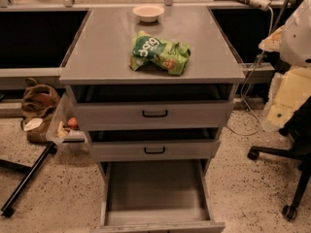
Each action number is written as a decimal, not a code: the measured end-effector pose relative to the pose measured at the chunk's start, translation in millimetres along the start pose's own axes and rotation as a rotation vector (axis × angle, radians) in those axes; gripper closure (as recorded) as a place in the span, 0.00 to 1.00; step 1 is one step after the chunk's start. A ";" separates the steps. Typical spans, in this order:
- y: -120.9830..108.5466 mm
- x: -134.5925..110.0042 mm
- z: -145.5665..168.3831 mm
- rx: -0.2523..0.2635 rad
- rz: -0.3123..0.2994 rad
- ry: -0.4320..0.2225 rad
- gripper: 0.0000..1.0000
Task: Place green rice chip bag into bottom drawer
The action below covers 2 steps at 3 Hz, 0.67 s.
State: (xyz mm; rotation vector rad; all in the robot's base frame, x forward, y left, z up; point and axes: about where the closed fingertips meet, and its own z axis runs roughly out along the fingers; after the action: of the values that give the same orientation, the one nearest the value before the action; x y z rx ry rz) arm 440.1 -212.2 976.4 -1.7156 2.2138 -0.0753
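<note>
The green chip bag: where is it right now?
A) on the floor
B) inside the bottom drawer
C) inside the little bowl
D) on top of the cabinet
D: the green rice chip bag lies on the cabinet top, in front of the bowl, while the bottom drawer stands open without it. The gripper is not in view.

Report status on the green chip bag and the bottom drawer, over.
Pincer not in view. Green rice chip bag on cabinet top, in front of white bowl. Bottom drawer pulled out, nothing seen in it. Upper drawers ajar above it.
</note>
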 end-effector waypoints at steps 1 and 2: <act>-16.6 -43.4 16.8 0.003 -0.085 -0.099 0.00; -46.0 -104.2 45.3 0.003 -0.154 -0.195 0.00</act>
State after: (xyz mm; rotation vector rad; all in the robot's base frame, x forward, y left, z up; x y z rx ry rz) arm 518.6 -118.3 969.1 -1.8060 1.9406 0.0499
